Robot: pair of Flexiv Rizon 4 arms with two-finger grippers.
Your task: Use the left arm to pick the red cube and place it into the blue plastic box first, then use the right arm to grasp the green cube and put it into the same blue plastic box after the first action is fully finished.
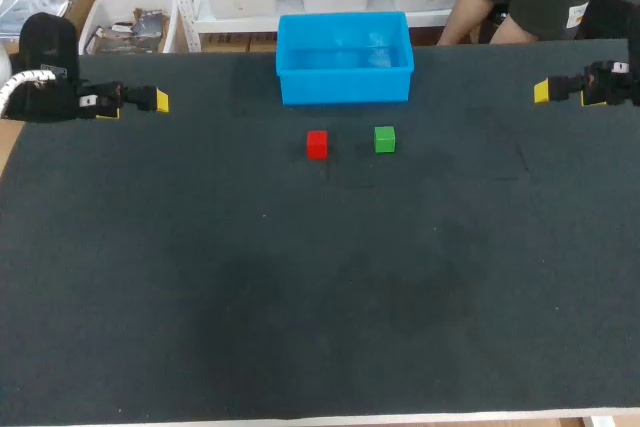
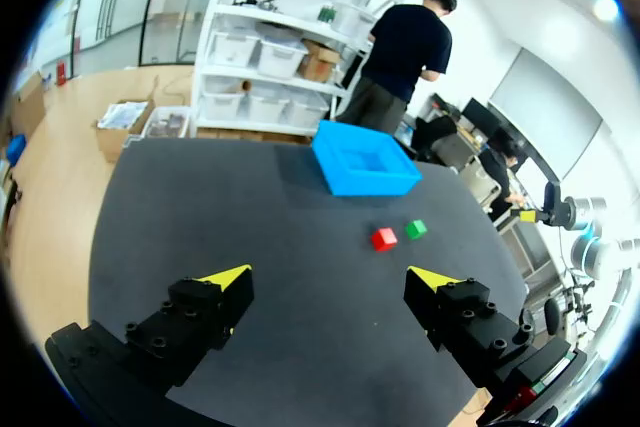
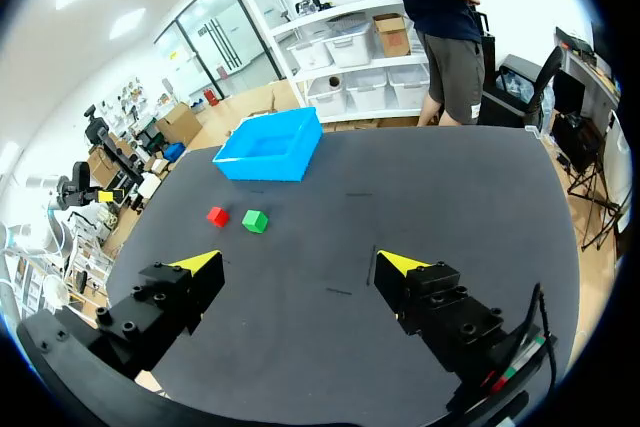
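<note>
The red cube (image 1: 317, 143) lies at the box's (image 1: 345, 85) 6 o'clock, with the green cube (image 1: 385, 139) near, at its 3 o'clock. It is likely light and rigid, so pinch two opposite flat faces. The left gripper (image 2: 331, 277) and right gripper (image 3: 300, 263) both gape, empty.

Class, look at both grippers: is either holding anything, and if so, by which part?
Nothing is held. The left gripper and right gripper are both open and empty; the red cube and green cube sit on the table.

One red cube (image 1: 317, 144), one green cube (image 1: 385, 139), one blue plastic box (image 1: 344, 84), two arms, each with a gripper
</note>
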